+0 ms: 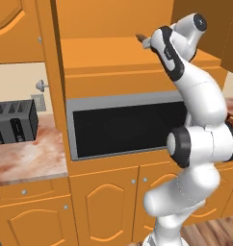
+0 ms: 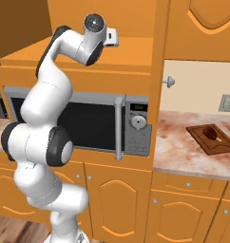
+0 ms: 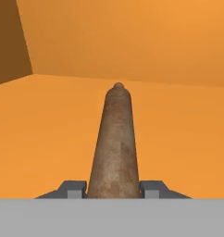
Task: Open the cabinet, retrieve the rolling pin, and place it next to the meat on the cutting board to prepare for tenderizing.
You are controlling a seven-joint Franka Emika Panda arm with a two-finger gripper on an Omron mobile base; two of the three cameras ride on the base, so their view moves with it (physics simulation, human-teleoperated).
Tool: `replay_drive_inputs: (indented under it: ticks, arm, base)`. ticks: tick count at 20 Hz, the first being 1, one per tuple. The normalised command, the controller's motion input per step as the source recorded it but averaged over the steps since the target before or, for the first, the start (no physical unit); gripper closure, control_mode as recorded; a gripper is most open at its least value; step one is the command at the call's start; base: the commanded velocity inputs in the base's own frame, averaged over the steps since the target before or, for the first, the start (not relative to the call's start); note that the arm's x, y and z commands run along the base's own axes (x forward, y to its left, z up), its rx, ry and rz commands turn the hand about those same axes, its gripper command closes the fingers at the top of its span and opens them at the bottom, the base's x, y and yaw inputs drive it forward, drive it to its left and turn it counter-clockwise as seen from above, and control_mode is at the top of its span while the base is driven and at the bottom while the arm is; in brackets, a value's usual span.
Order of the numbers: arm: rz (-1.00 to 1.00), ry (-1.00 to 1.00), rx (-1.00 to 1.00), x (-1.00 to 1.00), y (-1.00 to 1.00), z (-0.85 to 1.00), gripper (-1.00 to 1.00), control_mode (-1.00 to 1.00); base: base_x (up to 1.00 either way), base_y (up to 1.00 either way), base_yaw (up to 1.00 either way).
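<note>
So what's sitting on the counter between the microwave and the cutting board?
Nothing; in the right base view, bare marble countertop runs from the microwave to the cutting board.

No readable text, labels, brands or numbers anywhere. Microwave (image 2: 79, 124) control panel, centre of the right base view: a small dark display window above a round dial, both too blurred to make out any characters. Toaster (image 1: 13, 122), left edge of the left base view: plain dark face, no marking legible. Wall outlet plate (image 2: 225, 102), right edge of the right base view: blank.
</note>
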Motion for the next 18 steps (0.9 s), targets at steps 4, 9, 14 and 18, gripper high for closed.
replay_drive_inputs:
  ticks: [4, 9, 14, 18]
  arm:
    - [0.00, -0.16, 0.00, -0.94, 0.16, 0.02, 1.00, -1.00]
    - [0.00, -0.12, 0.00, -1.00, 0.17, 0.24, 1.00, -1.00]
    - [0.00, -0.06, 0.01, -0.96, 0.06, 0.44, 1.00, -1.00]
    - [0.00, -0.01, 0.00, -0.59, 0.03, 0.26, 1.00, -1.00]
  base:
    - [0.00, 0.00, 0.00]
    - [0.00, 0.00, 0.00]
    - [0.00, 0.00, 0.00]
    - [0.00, 0.00, 0.00]
